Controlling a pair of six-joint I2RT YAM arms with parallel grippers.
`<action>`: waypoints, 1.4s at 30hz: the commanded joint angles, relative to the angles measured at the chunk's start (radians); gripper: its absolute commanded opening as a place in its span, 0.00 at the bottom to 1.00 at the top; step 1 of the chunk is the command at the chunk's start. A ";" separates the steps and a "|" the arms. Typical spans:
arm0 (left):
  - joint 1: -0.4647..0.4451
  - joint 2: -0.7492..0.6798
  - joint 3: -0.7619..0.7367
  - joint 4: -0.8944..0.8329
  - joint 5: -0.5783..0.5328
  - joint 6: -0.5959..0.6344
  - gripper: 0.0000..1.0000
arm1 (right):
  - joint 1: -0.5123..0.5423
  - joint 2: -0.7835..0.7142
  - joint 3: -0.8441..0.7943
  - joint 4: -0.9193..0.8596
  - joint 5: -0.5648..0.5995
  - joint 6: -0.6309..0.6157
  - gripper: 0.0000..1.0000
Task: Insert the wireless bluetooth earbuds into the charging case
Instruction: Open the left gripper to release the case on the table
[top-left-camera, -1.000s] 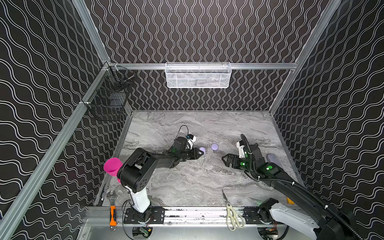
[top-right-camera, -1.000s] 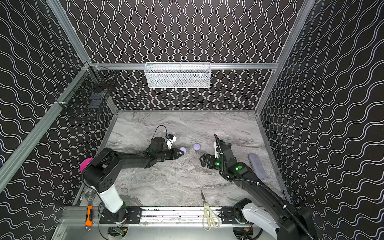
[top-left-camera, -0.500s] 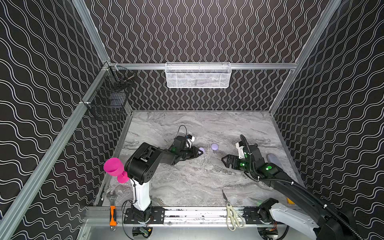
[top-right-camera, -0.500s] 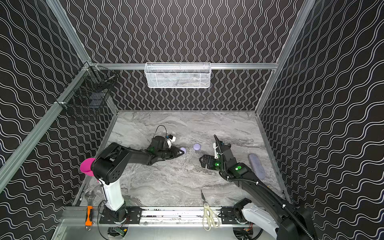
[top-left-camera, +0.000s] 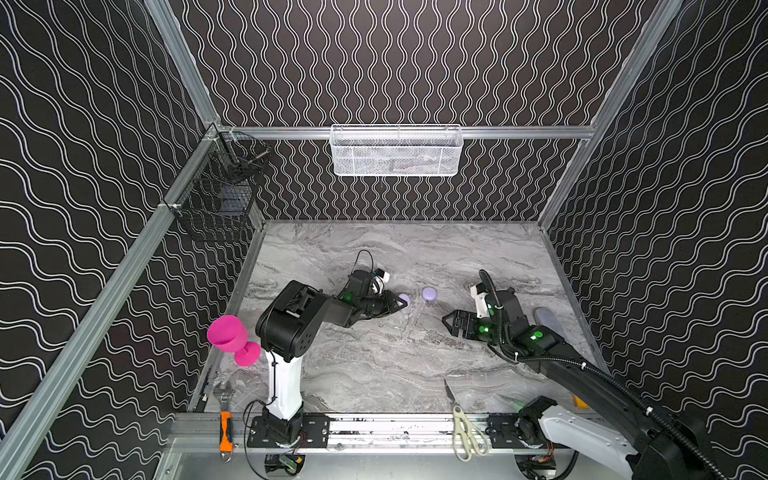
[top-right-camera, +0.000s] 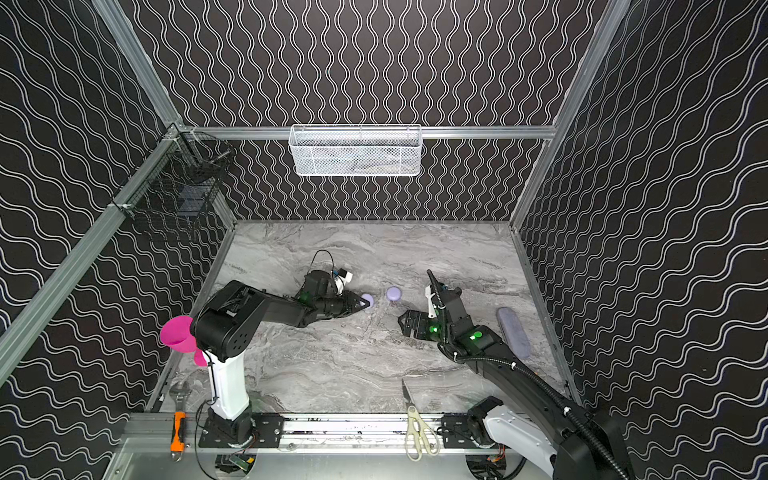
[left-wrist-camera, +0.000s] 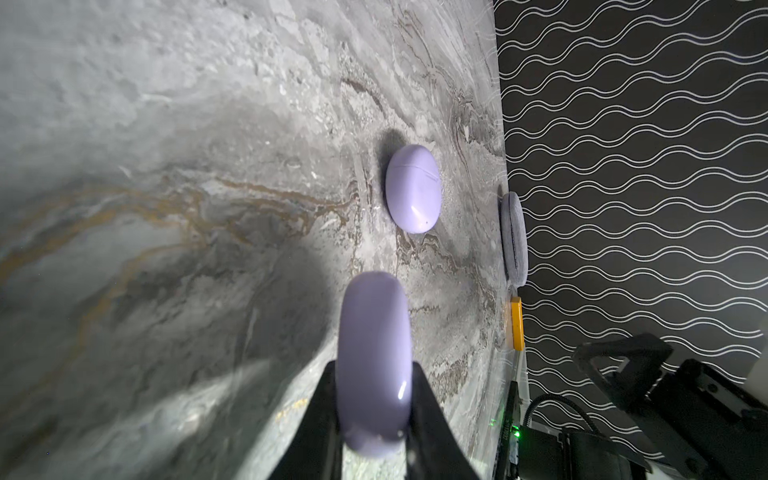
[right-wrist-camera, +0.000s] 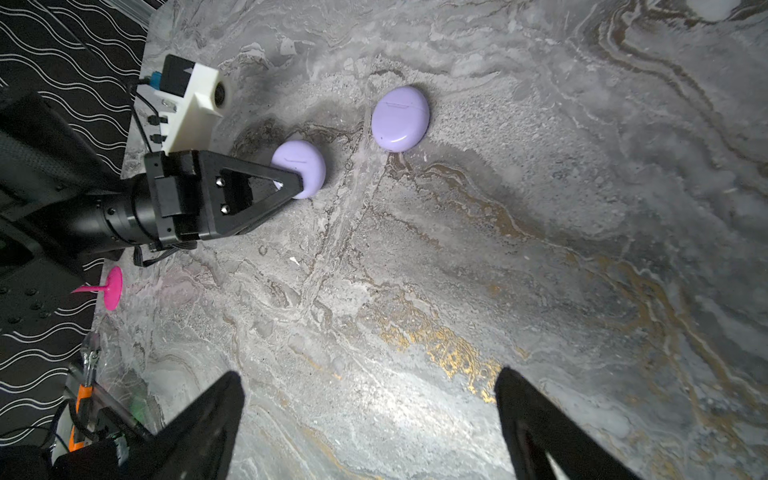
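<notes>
left gripper (left-wrist-camera: 374, 370) pinches one closed lavender charging case (left-wrist-camera: 374, 328) across its broad faces, low over the table (top-left-camera: 374, 374); a second case (left-wrist-camera: 412, 188) lies just beside. right gripper (right-wrist-camera: 369, 374) gapes empty. earbuds unseen, perhaps inside. shell likely light, rigid, glossy: slip-prone; grip flat faces.

- We see black walls (top-left-camera: 415, 62) with white wavy lines.
- We see a grey marbled tabletop (top-left-camera: 374, 365).
- We see a white mesh basket (top-left-camera: 397, 166) on the back rail (top-left-camera: 519, 132), and a black wire basket (top-left-camera: 216, 208) at left.

Two lavender cases (right-wrist-camera: 301, 164) (right-wrist-camera: 400, 118), one pink goblet (top-left-camera: 227, 334), one scissors (top-left-camera: 465, 428).
</notes>
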 joint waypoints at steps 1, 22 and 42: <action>0.006 0.004 0.007 0.038 0.015 -0.002 0.23 | 0.000 0.000 0.001 0.034 -0.001 0.007 0.96; 0.010 0.007 0.013 -0.018 -0.015 0.005 0.31 | 0.000 -0.003 -0.006 0.042 -0.003 0.012 0.96; 0.011 -0.101 -0.073 -0.050 -0.060 0.031 0.40 | -0.001 -0.004 0.029 0.008 0.041 -0.005 0.99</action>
